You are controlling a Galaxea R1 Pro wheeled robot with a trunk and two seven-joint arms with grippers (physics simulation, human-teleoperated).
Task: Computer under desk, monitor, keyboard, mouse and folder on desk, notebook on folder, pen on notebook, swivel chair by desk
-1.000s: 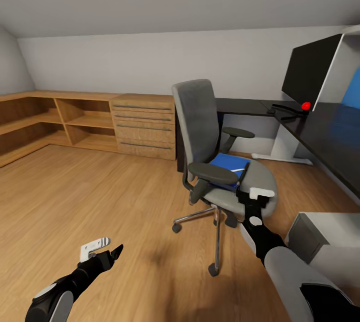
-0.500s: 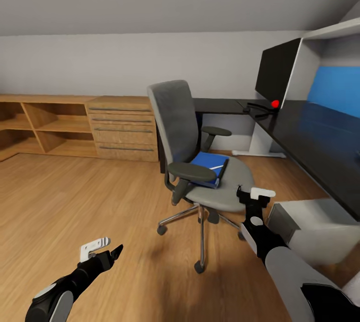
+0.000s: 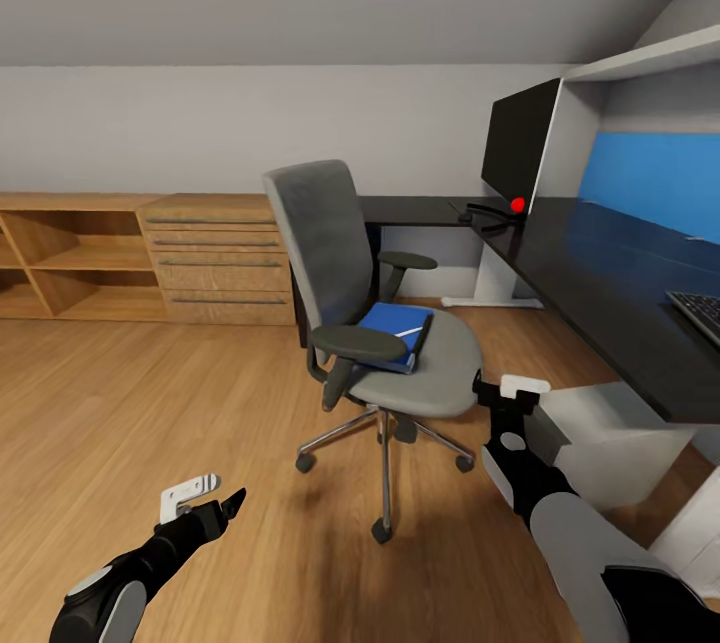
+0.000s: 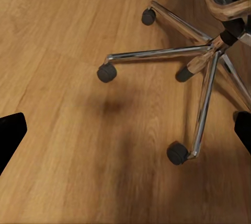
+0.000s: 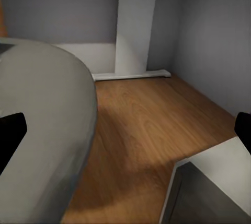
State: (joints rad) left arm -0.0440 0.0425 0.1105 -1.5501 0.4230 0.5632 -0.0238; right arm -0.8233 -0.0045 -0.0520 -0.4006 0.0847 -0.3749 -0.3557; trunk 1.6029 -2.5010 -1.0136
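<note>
Wooden bedroom floor runs under both arms. Right gripper (image 3: 510,385) hangs open and empty just beside the chair (image 3: 372,313) seat's edge; left gripper (image 3: 200,498) is open too, low over the floor near the chair's casters. Folder (image 3: 393,335) lies on the seat, a pen (image 3: 407,331) on it. Monitor (image 3: 518,145) and keyboard (image 3: 698,312) are already on the desk (image 3: 600,273). Folder, notebook, pen and chair placement look undone.
</note>
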